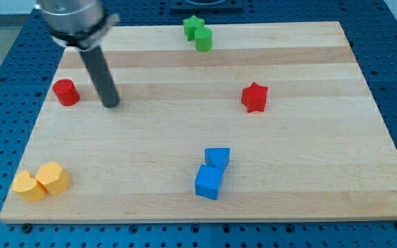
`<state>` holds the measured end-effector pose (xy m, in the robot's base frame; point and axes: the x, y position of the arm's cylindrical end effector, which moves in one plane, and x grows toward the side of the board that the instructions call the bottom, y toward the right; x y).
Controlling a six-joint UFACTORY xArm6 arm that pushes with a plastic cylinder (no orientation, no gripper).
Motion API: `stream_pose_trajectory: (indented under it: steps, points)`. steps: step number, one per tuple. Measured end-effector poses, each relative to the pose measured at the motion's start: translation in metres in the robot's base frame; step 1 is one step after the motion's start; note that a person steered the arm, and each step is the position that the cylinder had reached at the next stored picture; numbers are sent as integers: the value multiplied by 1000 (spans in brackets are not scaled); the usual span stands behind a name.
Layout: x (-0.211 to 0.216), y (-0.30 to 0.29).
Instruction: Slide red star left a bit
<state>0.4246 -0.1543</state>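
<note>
One wooden board (185,138) on blue perforated table (5,62); tip (112,105), no claw, beside red cylinder (65,92), far from red star (254,97).

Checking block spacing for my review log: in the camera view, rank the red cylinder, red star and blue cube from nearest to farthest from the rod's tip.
From my tip:
1. Red cylinder, just to the view's left.
2. Blue cube, toward the view's bottom right.
3. Red star, far at the view's right.
</note>
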Motion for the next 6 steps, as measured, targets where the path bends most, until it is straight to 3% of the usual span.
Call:
stream_pose_trajectory:
  steps: [1, 4, 5, 6]
  points:
    - [39, 41]
    - [42, 255]
    - [30, 301]
    - [9, 280]
